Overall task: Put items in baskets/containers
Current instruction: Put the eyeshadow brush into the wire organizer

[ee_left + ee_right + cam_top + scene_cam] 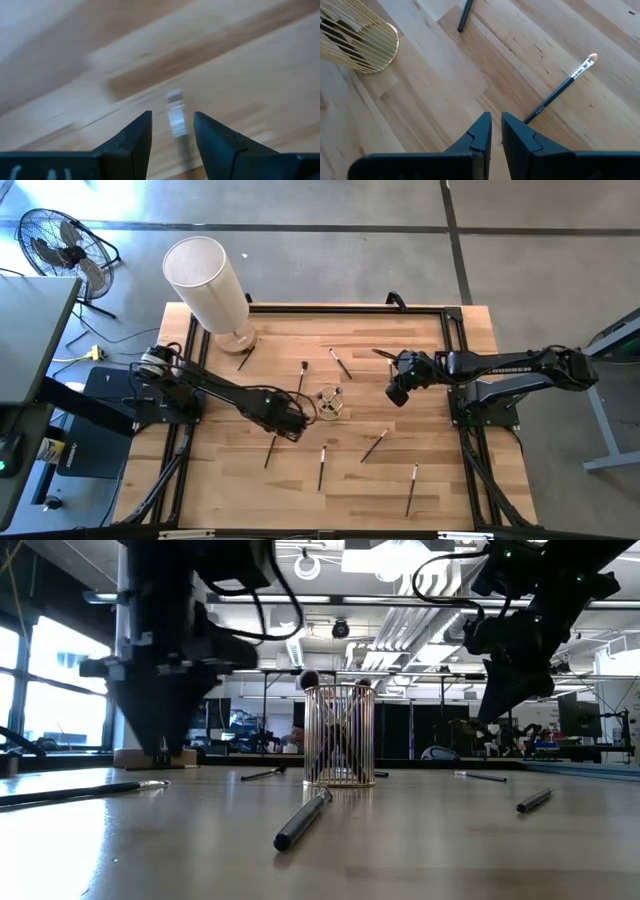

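A gold wire cup (330, 402) stands mid-table; a dark brush head (310, 680) pokes over its rim. Several thin dark brushes lie flat on the wood, among them one (270, 450) just near of my left gripper and one with a pale tip (560, 92) ahead of my right gripper. My left gripper (291, 423) points down, low over the table left of the cup. It is open, its fingers on either side of a blurred silver ferrule (175, 117) without touching it. My right gripper (400, 392) hangs above the table right of the cup, shut on nothing (496, 125).
A tall white cylinder (212, 285) stands at the table's far left corner. More brushes lie loose toward the far edge (340, 362) and the near edge (322, 468), (412, 488). A black frame (455, 340) borders the wooden top.
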{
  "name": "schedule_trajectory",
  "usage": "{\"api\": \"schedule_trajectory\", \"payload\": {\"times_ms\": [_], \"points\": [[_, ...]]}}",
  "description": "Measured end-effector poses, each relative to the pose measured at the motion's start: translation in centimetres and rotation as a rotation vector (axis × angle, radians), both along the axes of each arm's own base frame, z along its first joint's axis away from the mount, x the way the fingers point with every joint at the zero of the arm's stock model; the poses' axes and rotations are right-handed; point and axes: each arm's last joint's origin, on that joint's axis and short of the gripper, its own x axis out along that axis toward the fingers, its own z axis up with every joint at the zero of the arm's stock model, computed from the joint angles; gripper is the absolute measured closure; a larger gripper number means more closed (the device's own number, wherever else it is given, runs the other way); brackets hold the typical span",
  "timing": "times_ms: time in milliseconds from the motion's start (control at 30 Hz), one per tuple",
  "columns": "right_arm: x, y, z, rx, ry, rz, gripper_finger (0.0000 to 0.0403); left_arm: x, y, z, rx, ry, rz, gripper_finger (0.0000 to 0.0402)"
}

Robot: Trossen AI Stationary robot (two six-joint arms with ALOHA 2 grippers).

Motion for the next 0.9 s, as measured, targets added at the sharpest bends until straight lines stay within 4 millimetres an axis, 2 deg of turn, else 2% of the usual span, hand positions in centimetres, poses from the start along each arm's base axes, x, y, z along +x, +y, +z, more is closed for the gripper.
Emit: {"api": "schedule_trajectory", "payload": {"times_ms": [167,233,433,900], "points": [[0.0,0.0,0.0,0.003,0.003,-0.002,0.0361,0.2,0.0,-0.9,0.005,-0.001,-0.010,0.0257],[0.0,0.0,0.0,0.002,0.000,-0.002,0.0359,-0.5,0.1,-1.4,0.019,0.048,-0.009,0.0257],[0.0,0.1,0.0,0.016,0.000,0.006,0.0358,-0.7,0.2,-2.4,0.017,0.014,-0.008,0.0257],[0.0,0.0,0.0,0.021,-0.007,-0.003,0.0355,-0.4,0.9,-2.6,0.052,-0.028,0.024,0.0257]]}}
